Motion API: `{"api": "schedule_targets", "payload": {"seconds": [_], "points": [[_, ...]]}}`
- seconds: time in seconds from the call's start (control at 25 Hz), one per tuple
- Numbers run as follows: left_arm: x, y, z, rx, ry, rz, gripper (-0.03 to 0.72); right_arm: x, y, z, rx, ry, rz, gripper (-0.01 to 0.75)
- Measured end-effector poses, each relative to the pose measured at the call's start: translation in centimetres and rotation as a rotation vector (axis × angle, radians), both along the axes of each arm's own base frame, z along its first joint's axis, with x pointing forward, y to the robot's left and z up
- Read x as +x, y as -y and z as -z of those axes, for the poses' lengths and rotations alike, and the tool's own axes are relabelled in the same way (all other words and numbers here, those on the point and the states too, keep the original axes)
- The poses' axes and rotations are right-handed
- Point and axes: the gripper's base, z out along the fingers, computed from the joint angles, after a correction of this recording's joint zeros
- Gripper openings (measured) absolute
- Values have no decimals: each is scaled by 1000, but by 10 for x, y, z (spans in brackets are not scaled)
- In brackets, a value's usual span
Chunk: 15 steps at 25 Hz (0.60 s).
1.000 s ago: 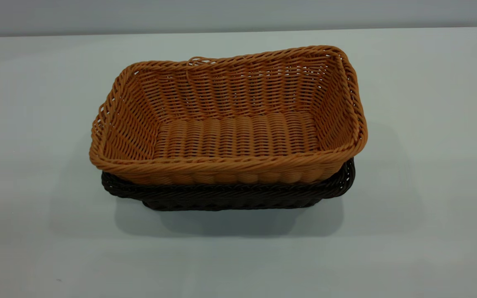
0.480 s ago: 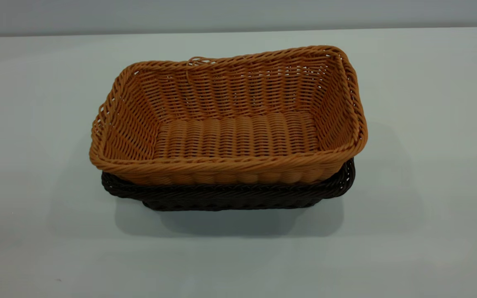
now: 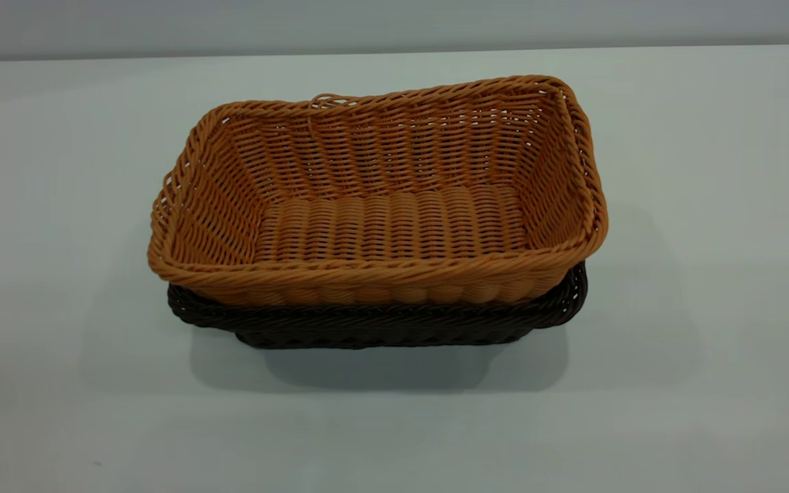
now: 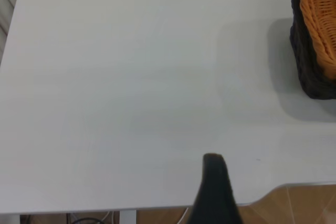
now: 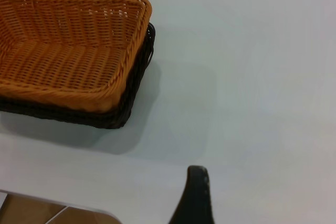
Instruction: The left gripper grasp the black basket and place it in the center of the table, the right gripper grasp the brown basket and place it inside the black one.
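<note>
From our left gripper point(image 4: 212, 182) we see only one dark finger over the near edge of the table point(image 4: 115, 93), so we cannot tell whether it is released or clenched; it holds nothing we can see. The same goes for our right gripper point(image 5: 193, 195): a single dark finger shows, with bare tabletop between it and the baskets, and we cannot tell how its fingers stand. Farther out from both lies the work itself. The brown basket point(image 3: 381, 198) sits nested inside the black basket point(image 3: 381, 325), whose rim shows just beneath it, and the pair rests near the middle of the table, well apart from either gripper. Neither arm appears in the exterior view. The stack's long axis runs across from one arm's side to the other, so each gripper faces a short end: the end nearest our left gripper shows at the far side of its view, while our right gripper sees a corner and much of the open interior. We judge the nesting done and no further grasp needed, only that both arms keep clear.
</note>
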Motion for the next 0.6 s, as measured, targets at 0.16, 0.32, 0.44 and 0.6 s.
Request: {"api": "schedule_targets", "payload": {"seconds": [0.16, 0.32, 0.44, 0.6], "points": [[0, -1, 0, 5, 0, -3, 506, 0, 0, 0, 0, 0, 0, 586], [0, -1, 0, 5, 0, -3, 506, 0, 0, 0, 0, 0, 0, 586], [0, -1, 0, 5, 0, -3, 506, 0, 0, 0, 0, 0, 3, 586], [0, -1, 0, 5, 0, -3, 506, 0, 0, 0, 0, 0, 34, 586]]}}
